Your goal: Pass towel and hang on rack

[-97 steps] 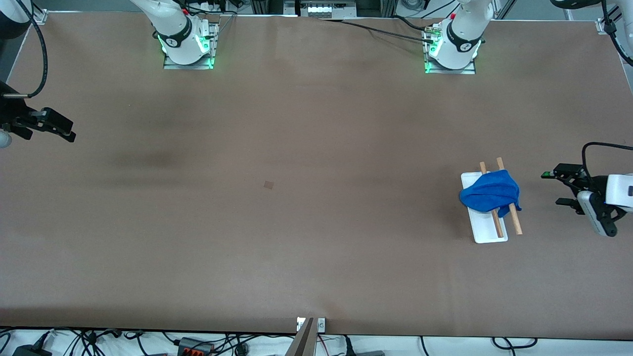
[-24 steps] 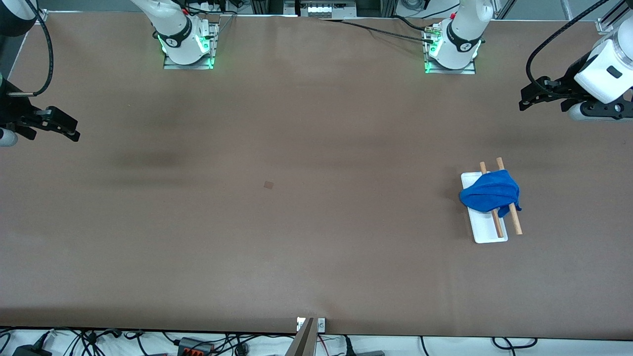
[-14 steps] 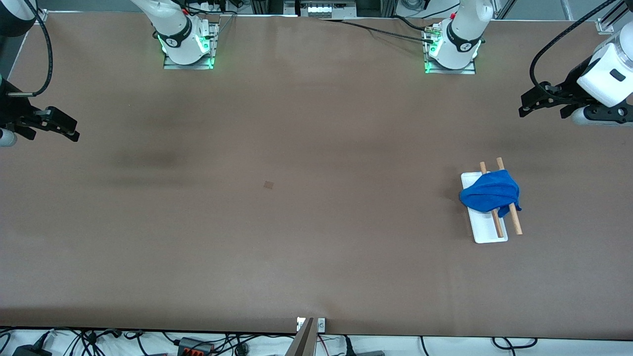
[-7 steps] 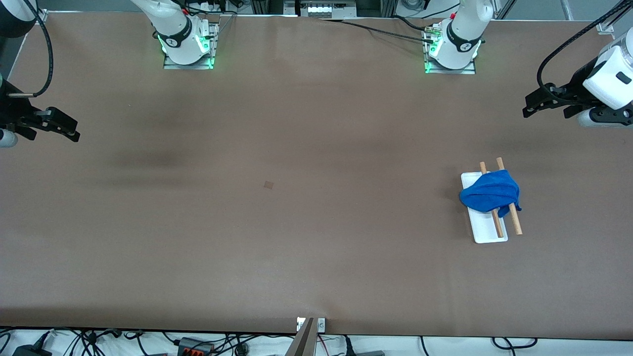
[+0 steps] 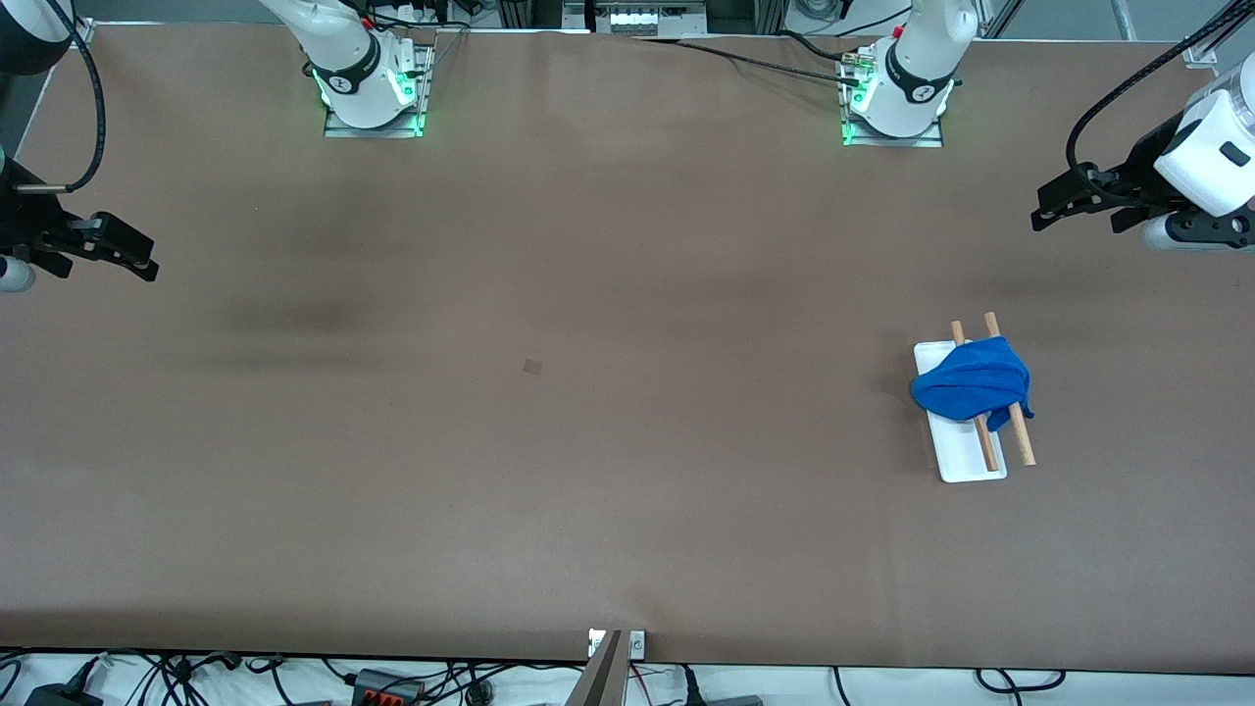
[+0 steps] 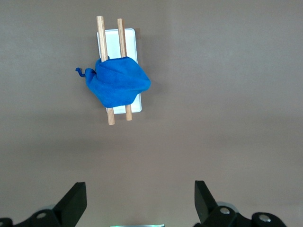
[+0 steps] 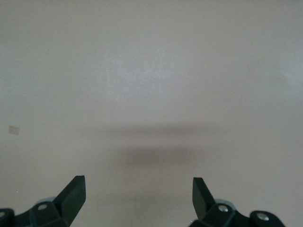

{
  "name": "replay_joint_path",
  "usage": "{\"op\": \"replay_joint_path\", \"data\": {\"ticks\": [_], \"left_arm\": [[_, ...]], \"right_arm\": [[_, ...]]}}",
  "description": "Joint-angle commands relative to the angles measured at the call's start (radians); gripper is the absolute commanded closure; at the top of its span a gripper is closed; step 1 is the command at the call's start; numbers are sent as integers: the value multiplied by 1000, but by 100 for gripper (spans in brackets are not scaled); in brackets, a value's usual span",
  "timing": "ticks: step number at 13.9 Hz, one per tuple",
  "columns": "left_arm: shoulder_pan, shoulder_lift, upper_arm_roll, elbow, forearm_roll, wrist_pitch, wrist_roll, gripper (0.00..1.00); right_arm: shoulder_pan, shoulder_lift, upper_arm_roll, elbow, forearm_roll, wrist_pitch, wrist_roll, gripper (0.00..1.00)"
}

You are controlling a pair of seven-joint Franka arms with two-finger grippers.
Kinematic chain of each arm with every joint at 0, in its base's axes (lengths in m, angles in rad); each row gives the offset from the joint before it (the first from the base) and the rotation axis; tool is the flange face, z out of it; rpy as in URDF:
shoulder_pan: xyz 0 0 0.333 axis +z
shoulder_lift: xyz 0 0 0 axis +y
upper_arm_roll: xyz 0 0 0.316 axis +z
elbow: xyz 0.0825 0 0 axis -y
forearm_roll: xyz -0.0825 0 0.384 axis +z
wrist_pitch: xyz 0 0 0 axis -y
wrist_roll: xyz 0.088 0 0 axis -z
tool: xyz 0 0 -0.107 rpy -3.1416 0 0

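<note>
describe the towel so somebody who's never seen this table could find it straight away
Start at the left arm's end of the brown table, where the rack stands: a white base carrying two parallel wooden rods. The towel is the bright blue fuzzy cloth draped in folds across both rods. It is the only blue thing on the table, and no tool is touching it.

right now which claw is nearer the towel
Left. The left claw is up over the table's left-arm end, near the towel on the rack; the right claw waits at the right-arm end.
</note>
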Motion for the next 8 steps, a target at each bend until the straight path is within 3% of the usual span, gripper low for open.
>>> {"op": "replay_joint_path", "data": {"ticks": [1,8], "left_arm": [[10,-1,-1,5,-16,-14,16,0],[10,1,-2,5,-17,-21,13,0]], "right_arm": [[-14,-4,11,2,12,-11,-2,0],[-14,-2,11,4,12,-10,-3,0]]}}
